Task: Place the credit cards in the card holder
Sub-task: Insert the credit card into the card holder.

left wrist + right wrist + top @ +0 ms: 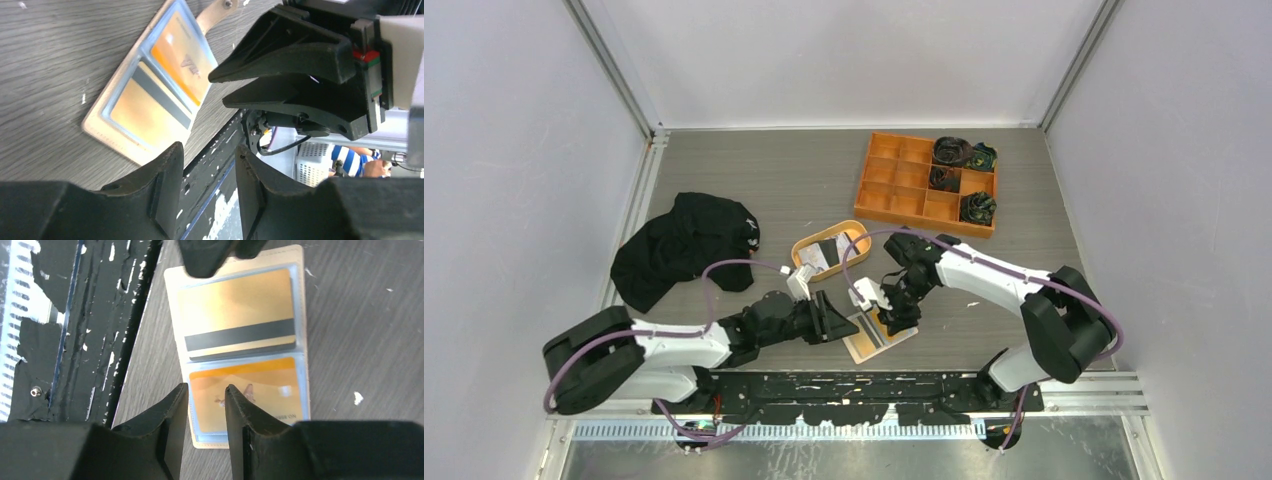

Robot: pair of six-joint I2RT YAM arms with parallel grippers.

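The card holder (pixel 879 335) lies open and flat near the table's front edge. Its clear pockets hold a gold card with a black stripe (pixel 235 310) and an orange card (pixel 260 385). Both also show in the left wrist view, the orange card (pixel 182 62) beyond the gold card (pixel 145 107). My left gripper (pixel 836 325) sits just left of the holder, open and empty (pixel 207 150). My right gripper (pixel 894 318) hovers over the holder's edge, open with nothing between its fingers (pixel 206 388). More credit cards (pixel 824 252), dark and white, lie in the oval tray (pixel 856 232).
An orange compartment box (pixel 927 183) with dark bundles in its right cells stands at the back right. A black cloth (pixel 686 245) lies crumpled at the left. The black mounting rail (pixel 874 385) runs along the near edge, right beside the holder.
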